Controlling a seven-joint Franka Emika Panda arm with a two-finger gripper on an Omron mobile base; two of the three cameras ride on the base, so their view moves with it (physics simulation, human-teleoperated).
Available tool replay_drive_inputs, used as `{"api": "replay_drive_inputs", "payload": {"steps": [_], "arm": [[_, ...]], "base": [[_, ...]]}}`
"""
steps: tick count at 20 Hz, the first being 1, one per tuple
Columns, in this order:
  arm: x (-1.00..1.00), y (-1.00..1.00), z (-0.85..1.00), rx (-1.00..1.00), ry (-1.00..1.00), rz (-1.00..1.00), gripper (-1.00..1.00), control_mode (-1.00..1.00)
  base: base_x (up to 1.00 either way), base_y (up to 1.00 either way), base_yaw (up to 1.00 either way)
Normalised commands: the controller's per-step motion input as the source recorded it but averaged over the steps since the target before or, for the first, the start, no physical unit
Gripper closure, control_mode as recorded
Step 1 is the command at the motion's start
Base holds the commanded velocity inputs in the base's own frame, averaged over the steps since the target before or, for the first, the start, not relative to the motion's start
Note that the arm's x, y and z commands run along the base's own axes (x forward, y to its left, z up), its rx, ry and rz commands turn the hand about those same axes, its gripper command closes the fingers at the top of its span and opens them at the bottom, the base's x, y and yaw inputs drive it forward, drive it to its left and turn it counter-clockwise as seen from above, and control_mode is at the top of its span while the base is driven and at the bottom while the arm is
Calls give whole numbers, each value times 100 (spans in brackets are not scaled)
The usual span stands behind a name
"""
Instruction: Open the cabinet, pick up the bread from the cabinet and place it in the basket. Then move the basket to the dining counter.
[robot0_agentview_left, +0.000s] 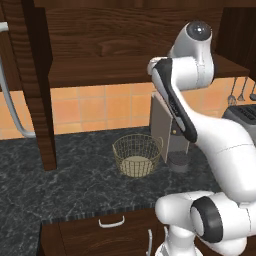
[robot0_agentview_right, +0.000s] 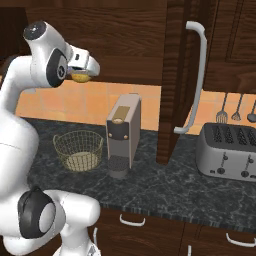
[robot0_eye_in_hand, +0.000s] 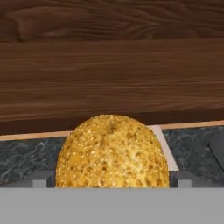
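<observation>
Cabinet (robot0_agentview_right: 175, 75) doors stand open; that step is done. The bread (robot0_eye_in_hand: 112, 152) sits between my gripper (robot0_agentview_right: 82, 76) fingertips, jaws closed on it, so it is held. My gripper is above and beside the basket (robot0_agentview_left: 137, 155), which is empty on the black table (robot0_agentview_left: 60, 185). Placing and carrying remain.

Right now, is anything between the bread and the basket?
Nothing visible. The bread sits between the gripper fingertips up by the cabinet; the basket stands open-topped below, with the coffee machine beside it, not over it.
</observation>
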Motion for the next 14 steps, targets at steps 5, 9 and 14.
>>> {"api": "replay_drive_inputs", "payload": {"steps": [5, 9, 14], "arm": [[-81, 75, -60, 0, 25, 4, 100, -100], [-49, 91, -66, 0, 28, 3, 100, -100], [-10, 69, -70, 0, 29, 5, 100, -100]], "base": [[0, 0, 0], [0, 0, 0], [0, 0, 0]]}}
